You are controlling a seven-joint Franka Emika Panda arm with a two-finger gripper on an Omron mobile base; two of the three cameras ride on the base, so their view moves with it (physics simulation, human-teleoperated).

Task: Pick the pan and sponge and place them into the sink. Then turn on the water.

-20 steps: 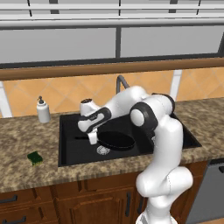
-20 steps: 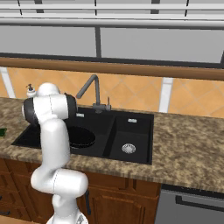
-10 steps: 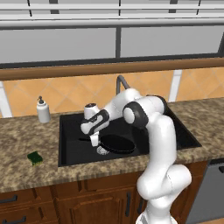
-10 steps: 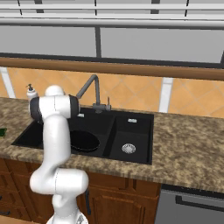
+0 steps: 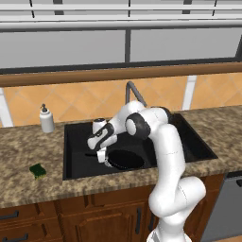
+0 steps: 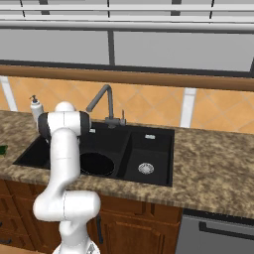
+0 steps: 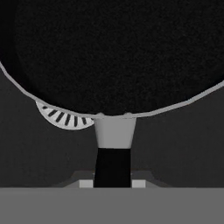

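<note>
In the wide bowl of the sink (image 5: pixel 75 142), the pan (image 5: pixel 125 159) is sitting low, right over the silver drain (image 7: pixel 61 117), and the claw (image 5: pixel 100 155) is squeezing tight on the pan's thin handle (image 7: pixel 113 148) close to where it joins the round part. The pan is looking hard and stiff, and probably a bit heavy, so it is not bending at all. The handle is the best place to hold it, because the round part is too wide for the claw. A thin handle can twist in a grip, so holding near the round part is keeping it steady. The sponge (image 5: pixel 37 170) is lying on the tabletop (image 5: pixel 28 189) left of the sink, well apart from the claw. It is small, and likely soft and light, so pinching it across its short sides should work. A white bottle (image 5: pixel 46 119) is standing behind it near the wall.
</note>
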